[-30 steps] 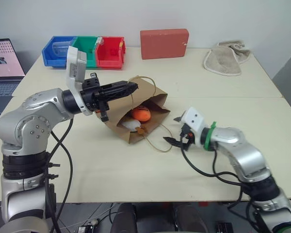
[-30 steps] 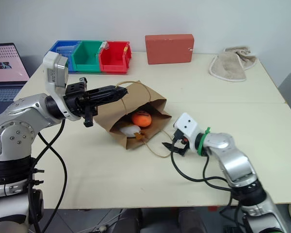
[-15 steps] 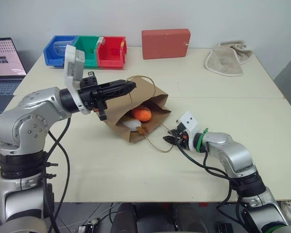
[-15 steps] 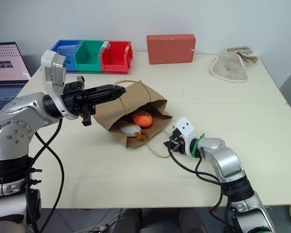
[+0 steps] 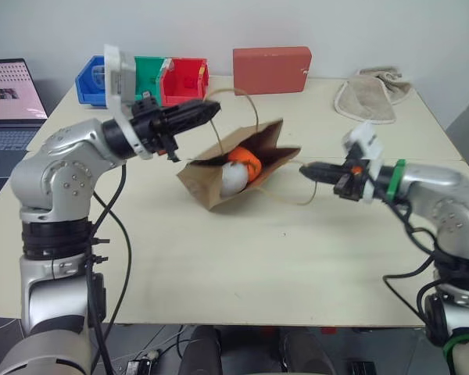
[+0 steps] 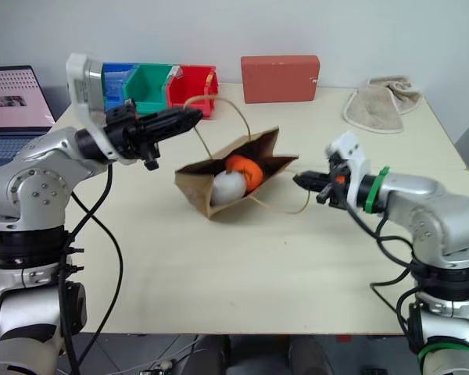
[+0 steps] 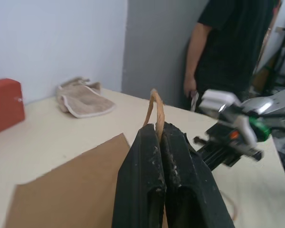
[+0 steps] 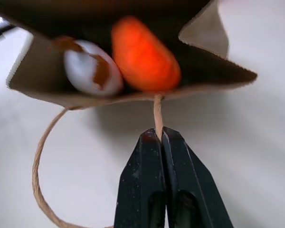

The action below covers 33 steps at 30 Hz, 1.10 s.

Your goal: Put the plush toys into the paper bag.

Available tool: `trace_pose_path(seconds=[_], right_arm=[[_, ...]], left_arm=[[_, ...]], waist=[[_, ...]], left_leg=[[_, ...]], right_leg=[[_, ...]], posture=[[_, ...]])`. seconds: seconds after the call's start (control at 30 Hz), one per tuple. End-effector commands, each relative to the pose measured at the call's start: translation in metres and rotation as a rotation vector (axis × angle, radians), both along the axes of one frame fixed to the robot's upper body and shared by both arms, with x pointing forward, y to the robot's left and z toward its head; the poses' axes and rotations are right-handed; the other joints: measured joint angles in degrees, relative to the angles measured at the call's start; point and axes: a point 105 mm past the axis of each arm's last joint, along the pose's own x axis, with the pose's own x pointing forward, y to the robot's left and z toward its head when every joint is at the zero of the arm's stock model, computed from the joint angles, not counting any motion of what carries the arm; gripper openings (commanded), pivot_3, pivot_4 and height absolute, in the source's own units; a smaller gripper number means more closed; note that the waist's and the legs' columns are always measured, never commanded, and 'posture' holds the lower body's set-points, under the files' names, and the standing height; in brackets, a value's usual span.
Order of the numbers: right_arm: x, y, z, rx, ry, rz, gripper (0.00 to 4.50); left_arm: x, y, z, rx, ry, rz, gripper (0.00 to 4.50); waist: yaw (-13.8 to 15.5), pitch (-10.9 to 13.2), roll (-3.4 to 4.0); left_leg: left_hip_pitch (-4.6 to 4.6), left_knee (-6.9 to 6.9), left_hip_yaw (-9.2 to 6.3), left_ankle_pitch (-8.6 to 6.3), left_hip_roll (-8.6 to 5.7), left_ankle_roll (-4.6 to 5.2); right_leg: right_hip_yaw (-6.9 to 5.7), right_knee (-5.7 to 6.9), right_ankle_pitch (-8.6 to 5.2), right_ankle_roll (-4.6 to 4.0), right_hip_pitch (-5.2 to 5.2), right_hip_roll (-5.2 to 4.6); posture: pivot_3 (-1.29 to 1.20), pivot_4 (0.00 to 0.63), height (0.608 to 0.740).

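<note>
Brown paper bag [image 5: 242, 168] sits mid-bench [image 5: 219, 266], tilted, mouth facing the robot's right, held up between both grippers by its cord handles. L gripper [image 5: 211, 109] is clamped on one handle [image 5: 246, 105], fingers [image 7: 152, 156] pressed tight w/ the cord poking out between the tips in the left wrist view; that loop arcs up from the bag's upper edge to the gripper, above and left of the bag. R gripper [image 5: 306, 169] is pinched shut on the other handle [image 8: 156, 114], just right of the bag mouth; the cord runs straight from the fingers [image 8: 152, 180] to the bag's lower lip, the rest of the loop [image 8: 38, 166] sagging over the bench. Both toys are inside: orange carrot [image 8: 145, 54] and white egg [image 8: 92, 69] side by side, touching, just inside the mouth, carrot nearer the mouth's upper side in the head views, egg lower and deeper. Egg's face is partly hidden, brown patches on it in the right wrist view. At the bench's far edge: blue bin [image 6: 113, 78], green bin [image 6: 152, 82], red bin [image 6: 191, 82] in a row, a red box [image 5: 272, 69] to their right, a beige towel [image 5: 371, 94] at the far right corner. Laptop [image 5: 8, 94] open beyond the bench's left side. A person in a dark top [image 7: 228, 42] stands past the bench's right end, seen in the left wrist view.
</note>
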Motion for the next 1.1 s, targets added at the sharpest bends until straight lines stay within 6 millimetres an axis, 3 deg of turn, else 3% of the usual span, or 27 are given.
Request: trace_pose_path(seconds=[0.03, 0.13, 0.47, 0.67, 0.73, 0.87, 1.1], right_arm=[[-0.007, -0.002, 0.019, 0.037, -0.004, 0.027, 0.08], [-0.006, -0.006, 0.034, 0.061, 0.008, 0.026, 0.08], [0.011, -0.002, 0.053, 0.164, 0.031, -0.027, 0.08], [0.02, -0.004, 0.051, 0.165, 0.053, -0.066, 0.08], [0.021, -0.004, 0.055, 0.174, 0.03, -0.069, 0.45], [0.021, -0.004, 0.066, 0.176, -0.007, -0.071, 1.62], [-0.004, -0.016, 0.081, 0.103, -0.104, 0.025, 4.21]], left_arm=[[0.004, -0.005, 0.007, 0.007, -0.043, -0.005, 0.0], [0.012, -0.015, 0.004, 0.025, -0.041, -0.04, 0.0], [0.027, -0.02, 0.001, -0.004, -0.013, -0.049, 0.0], [0.022, -0.021, -0.003, 0.018, -0.015, -0.066, 0.0], [0.025, -0.019, -0.005, 0.02, 0.001, -0.04, 0.0], [0.022, -0.011, -0.004, 0.038, -0.005, -0.032, 0.89], [0.021, 0.027, -0.012, 0.109, -0.014, 0.078, 3.12]], waist=[[-0.06, -0.01, -0.01], [-0.1, 0.05, 0.08], [-0.33, 0.07, 0.12], [-0.28, 0.07, 0.13], [-0.28, 0.07, 0.13], [-0.41, 0.07, 0.13], [-0.42, 0.08, 0.15]], left_leg=[[0.0, -0.01, 0.0, 0.0, 0.0, 0.0], [-0.11, -0.03, 0.03, 0.0, 0.0, 0.01], [-0.22, -0.03, 0.02, 0.0, -0.01, 0.01], [-0.28, -0.04, -0.03, 0.0, -0.01, 0.01], [-0.28, -0.03, -0.03, 0.0, -0.01, 0.01], [-0.28, -0.03, -0.03, 0.0, -0.01, 0.01], [-0.28, -0.08, -0.04, -0.01, -0.01, 0.01]], right_leg=[[0.0, 0.0, 0.0, 0.0, 0.0, 0.0], [0.02, -0.01, 0.0, 0.0, -0.12, 0.0], [0.01, 0.01, 0.0, -0.01, -0.22, -0.01], [-0.04, -0.03, 0.0, 0.0, -0.22, -0.02], [-0.04, -0.02, 0.0, -0.01, -0.23, -0.02], [-0.04, -0.02, 0.0, -0.01, -0.23, -0.02], [-0.05, -0.06, 0.0, 0.0, -0.24, -0.02]], posture=[[0.0, 0.15, 0.74], [0.0, 0.15, 0.74], [0.0, 0.15, 0.74], [0.0, 0.15, 0.74], [0.0, 0.15, 0.74], [0.0, 0.15, 0.74], [0.0, 0.15, 0.74]])
